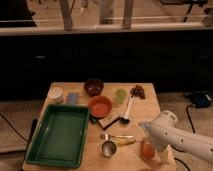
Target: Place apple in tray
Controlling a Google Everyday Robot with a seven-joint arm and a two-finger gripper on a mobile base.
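The apple (146,150), a reddish-orange round thing, sits on the wooden table (145,107) near its front right corner. My gripper (149,142) at the end of the white arm (172,135) hangs right over the apple, at or just above its top, and partly hides it. The green tray (57,134) lies empty on the left half of the table, well apart from the apple.
Between the tray and the apple are a metal cup (108,148), a brush (117,137) and an orange bowl (100,105). Farther back stand a dark bowl (93,86), a green cup (120,95), a white cup (56,93) and a brown pile (137,91).
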